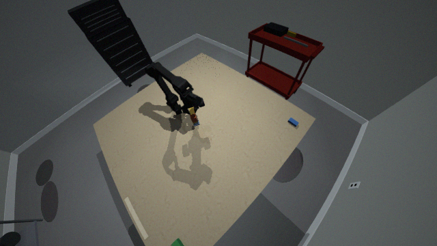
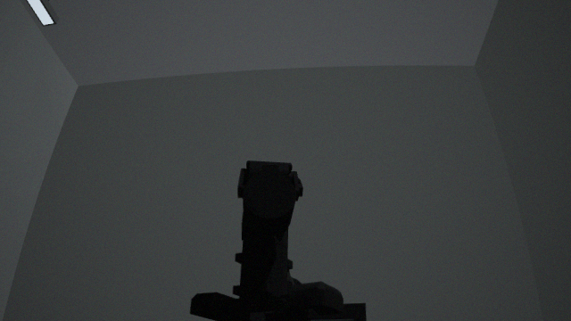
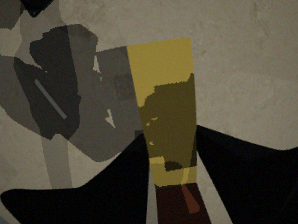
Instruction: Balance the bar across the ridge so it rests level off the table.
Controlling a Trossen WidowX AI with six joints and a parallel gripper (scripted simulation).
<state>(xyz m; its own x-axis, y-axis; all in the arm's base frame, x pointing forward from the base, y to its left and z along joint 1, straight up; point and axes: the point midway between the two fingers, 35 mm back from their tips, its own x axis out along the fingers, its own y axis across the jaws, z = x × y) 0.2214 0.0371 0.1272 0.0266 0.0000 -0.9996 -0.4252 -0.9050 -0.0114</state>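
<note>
My gripper (image 1: 193, 114) (image 3: 169, 135) is shut on the bar (image 1: 192, 111) (image 3: 161, 72), a flat strip with a yellow part and a dark red part (image 3: 184, 217). It holds the bar a little above the tan table (image 1: 239, 143), near the middle left. In the wrist view the yellow end sticks out ahead of the fingers and the red part runs back between them. A small blue piece (image 1: 196, 125), the ridge as far as I can tell, shows right under the bar's lower end. I cannot tell whether they touch. The exterior view shows only the dark arm (image 2: 268, 232).
A second small blue block (image 1: 293, 121) lies near the table's right edge. A red two-shelf cart (image 1: 273, 76) stands at the back right. A black slatted panel (image 1: 109, 37) leans at the back left. A white strip (image 1: 136, 219) and a green corner (image 1: 177, 242) lie at the front.
</note>
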